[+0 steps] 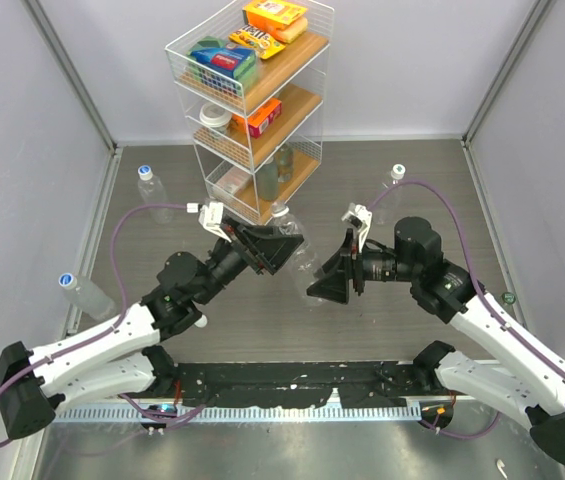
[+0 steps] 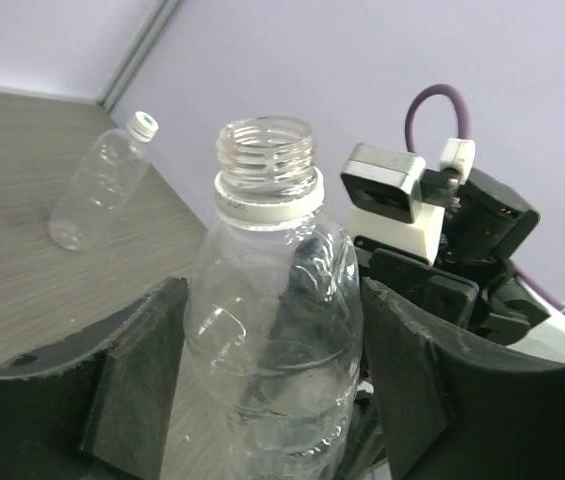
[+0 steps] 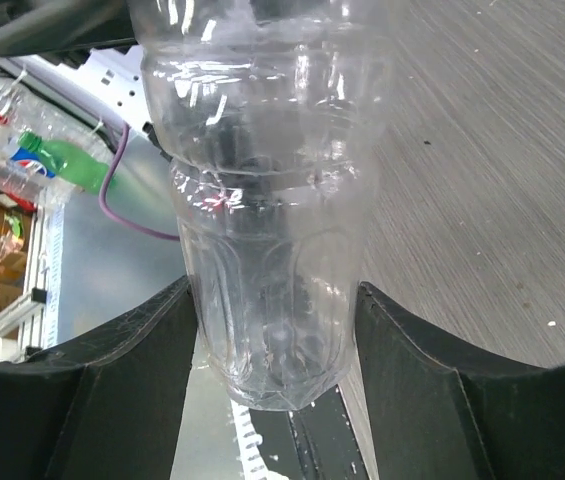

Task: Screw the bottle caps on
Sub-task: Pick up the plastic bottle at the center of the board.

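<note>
Clamping uncapped bottle low down with right gripper; straddling its shoulder with left gripper, clenched or released, cannot tell.

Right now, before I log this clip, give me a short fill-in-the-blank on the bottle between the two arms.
1. The bottle between the left gripper's fingers has no ___ on its threaded neck.
2. The ring just under those threads is ___.
3. Counting the right gripper, the number of grippers with this bottle between their fingers is ___.

Missing words: cap; white; two.
</note>
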Robot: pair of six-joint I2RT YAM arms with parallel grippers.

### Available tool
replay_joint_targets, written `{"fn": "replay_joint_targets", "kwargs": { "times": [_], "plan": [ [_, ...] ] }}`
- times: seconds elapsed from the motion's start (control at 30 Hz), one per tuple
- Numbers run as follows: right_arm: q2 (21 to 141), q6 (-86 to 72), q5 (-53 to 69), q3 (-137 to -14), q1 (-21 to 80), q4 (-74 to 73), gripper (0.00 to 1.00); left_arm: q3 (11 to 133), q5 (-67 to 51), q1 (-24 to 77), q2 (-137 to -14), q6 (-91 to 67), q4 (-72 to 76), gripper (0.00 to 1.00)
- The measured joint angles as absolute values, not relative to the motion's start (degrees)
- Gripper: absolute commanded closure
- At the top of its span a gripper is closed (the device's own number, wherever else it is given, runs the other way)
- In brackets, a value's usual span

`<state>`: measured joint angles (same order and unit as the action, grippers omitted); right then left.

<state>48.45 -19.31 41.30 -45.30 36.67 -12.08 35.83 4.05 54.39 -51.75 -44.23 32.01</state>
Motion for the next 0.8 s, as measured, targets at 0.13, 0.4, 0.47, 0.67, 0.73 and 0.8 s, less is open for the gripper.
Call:
{"fn": "replay_joint_targets", "kwargs": {
  "times": [0.13,0.4,0.47,0.67,0.73,0.8],
  "plan": [
    [48.6,-17.0,41.6,-46.0,36.7,-14.9,0.75,35.8,4.3,54.4,-52.4,-43.9,31.2,0.53],
    [47.4,-16.2,38.3,-45.7,36.7,-13.4,0.12,35.5,3.4,54.4,-53.2,-45.8,32.0,0.53],
    [46.7,-16.7,37.2,-44.9,36.7,-11.2,0.11,35.0,3.4,54.4,-53.2,-46.3,32.6,0.53],
    [49.4,-19.5,37.1,-44.0,36.8,-1.3,0.11,34.9,2.5,54.4,-53.6,-46.5,33.2,0.52],
    [52.1,-21.2,38.5,-44.3,36.8,0.8,0.12,34.9,2.5,54.4,-53.9,-46.5,33.2,0.50],
    [54.2,-22.8,39.7,-44.3,36.8,2.7,0.18,34.9,2.5,54.4,-54.5,-46.5,33.5,0.50]
  ]
}}
